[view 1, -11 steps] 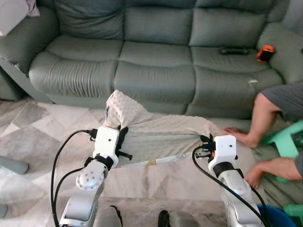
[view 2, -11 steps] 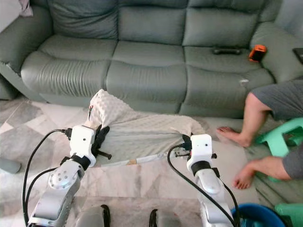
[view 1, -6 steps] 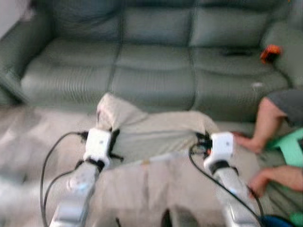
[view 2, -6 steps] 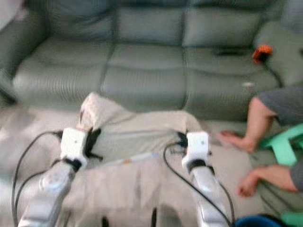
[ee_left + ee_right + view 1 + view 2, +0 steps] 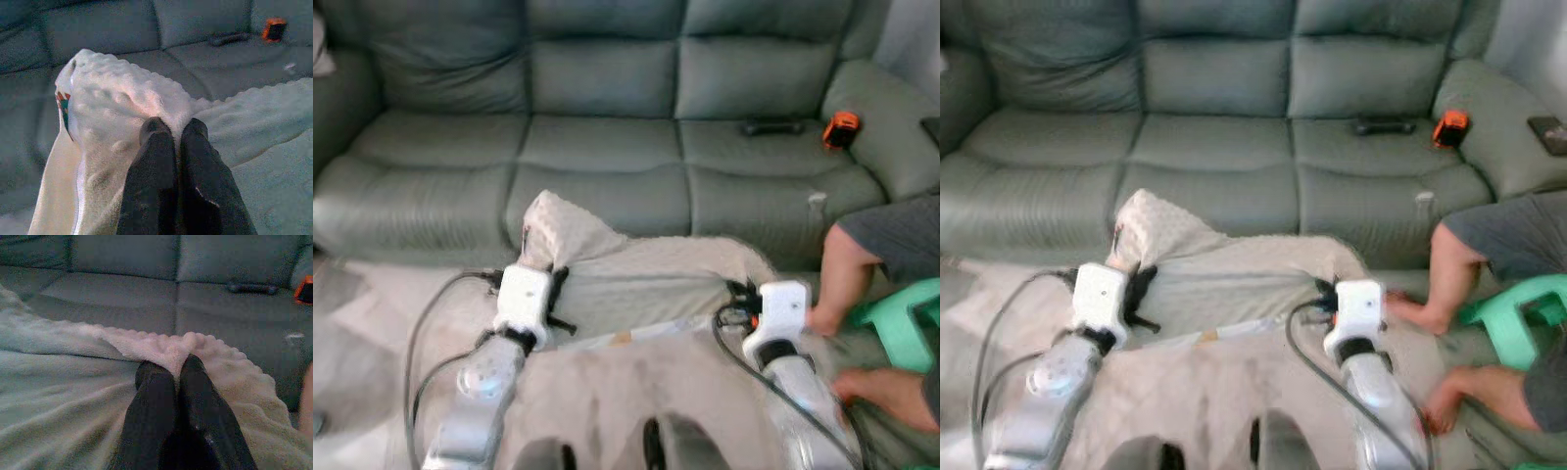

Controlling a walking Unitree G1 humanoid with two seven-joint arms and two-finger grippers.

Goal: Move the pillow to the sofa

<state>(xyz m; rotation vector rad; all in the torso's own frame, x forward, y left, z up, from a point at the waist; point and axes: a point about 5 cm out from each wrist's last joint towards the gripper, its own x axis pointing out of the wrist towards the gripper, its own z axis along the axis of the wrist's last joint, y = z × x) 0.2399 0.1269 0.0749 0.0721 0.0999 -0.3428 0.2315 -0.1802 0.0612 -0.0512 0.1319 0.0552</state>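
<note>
Left wrist view: the pillow [image 5: 122, 103] is pinched by the left gripper [image 5: 173, 129]. Its other corner is clamped by the right gripper [image 5: 168, 369] before the sofa [image 5: 607, 147].

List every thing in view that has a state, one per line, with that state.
Pillow: cream, limp, held up off the floor in front of the sofa, pinched at two corners.
Left gripper: shut on the pillow.
Right gripper: shut on the pillow.
Sofa: seats bare except the right one.
Remote: lying flat on the right seat.
Orange object: resting by the right armrest.
Person: seated at the right, one foot near the right gripper.
</note>
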